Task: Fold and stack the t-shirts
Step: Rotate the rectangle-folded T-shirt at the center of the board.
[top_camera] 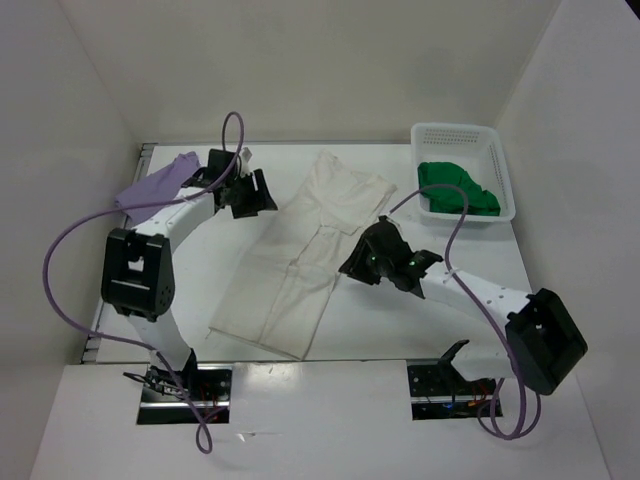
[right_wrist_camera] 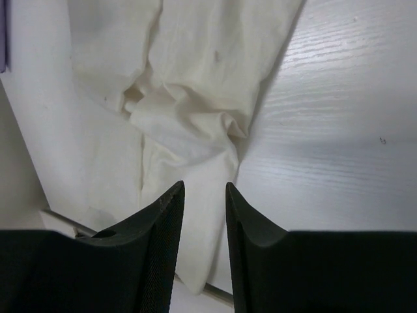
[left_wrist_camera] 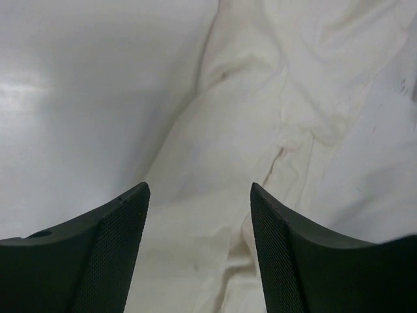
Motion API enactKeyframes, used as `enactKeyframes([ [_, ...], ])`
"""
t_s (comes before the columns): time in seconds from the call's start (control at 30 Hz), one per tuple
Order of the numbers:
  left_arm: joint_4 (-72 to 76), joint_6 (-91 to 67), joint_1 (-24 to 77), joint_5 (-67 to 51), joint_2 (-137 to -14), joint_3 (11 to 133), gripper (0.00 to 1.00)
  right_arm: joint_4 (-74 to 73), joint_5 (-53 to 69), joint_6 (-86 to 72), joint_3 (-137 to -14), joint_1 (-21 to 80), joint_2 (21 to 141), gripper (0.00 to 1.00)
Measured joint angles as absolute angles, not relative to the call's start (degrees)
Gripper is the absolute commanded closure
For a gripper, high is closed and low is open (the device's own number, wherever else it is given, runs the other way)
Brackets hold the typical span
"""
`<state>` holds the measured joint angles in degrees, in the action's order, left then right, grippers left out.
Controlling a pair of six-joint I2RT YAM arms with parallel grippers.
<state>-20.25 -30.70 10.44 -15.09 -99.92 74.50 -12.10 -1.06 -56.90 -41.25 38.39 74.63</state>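
The white t-shirt (top_camera: 305, 255) lies rumpled and slantwise across the middle of the bench (top_camera: 215, 270). The left gripper (left_wrist_camera: 199, 189) hangs released, jaws wide, over its far-left edge. The right gripper (right_wrist_camera: 205, 189) is released too, jaws narrowly parted, at its right edge. The lavender t-shirt (top_camera: 155, 185) sits in the far-left corner, and the green t-shirt (top_camera: 455, 188) is in the basket (top_camera: 455, 132) at the far-right corner.

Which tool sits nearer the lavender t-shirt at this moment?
Left. The left tool hovers just right of the lavender t-shirt; the right tool is across the white t-shirt, at its right edge.
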Motion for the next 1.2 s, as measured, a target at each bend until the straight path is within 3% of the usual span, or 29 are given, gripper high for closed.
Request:
enactKeyframes([
  [0.2,-14.5,-28.2,11.2,-13.8,-113.5,86.8,0.22,-14.5,1.2,-55.5,-40.6,38.3,70.2,0.63],
  [0.4,-14.4,-23.7,13.3,-11.8,-130.0,105.5,0.22,-18.9,2.2,-54.9,-40.1,38.2,63.7,0.61],
  [0.57,-17.2,-21.4,15.6,-12.5,-141.7,121.6,0.29,-20.6,2.9,-54.5,-40.1,38.2,62.3,0.61],
  [0.73,-21.4,-19.7,17.6,-12.9,-149.3,132.4,0.42,-21.6,3.3,-54.5,-40.1,38.2,62.0,0.60],
  [0.87,-22.3,-19.7,18.5,-12.2,-150.3,133.8,0.61,-22.2,3.3,-54.1,-40.1,38.2,61.9,0.60],
  [0.9,-22.3,-19.8,18.7,-12.0,-150.3,133.9,0.71,-22.2,3.4,-54.0,-40.1,38.2,61.9,0.60],
  [1.03,-22.3,-20.1,19.0,-10.8,-150.3,133.9,0.86,-22.3,3.7,-53.7,-40.1,37.9,62.0,0.60],
  [1.2,-22.7,-21.5,18.3,-8.8,-150.6,136.6,0.90,-22.3,3.9,-53.4,-40.1,37.7,62.3,0.60],
])
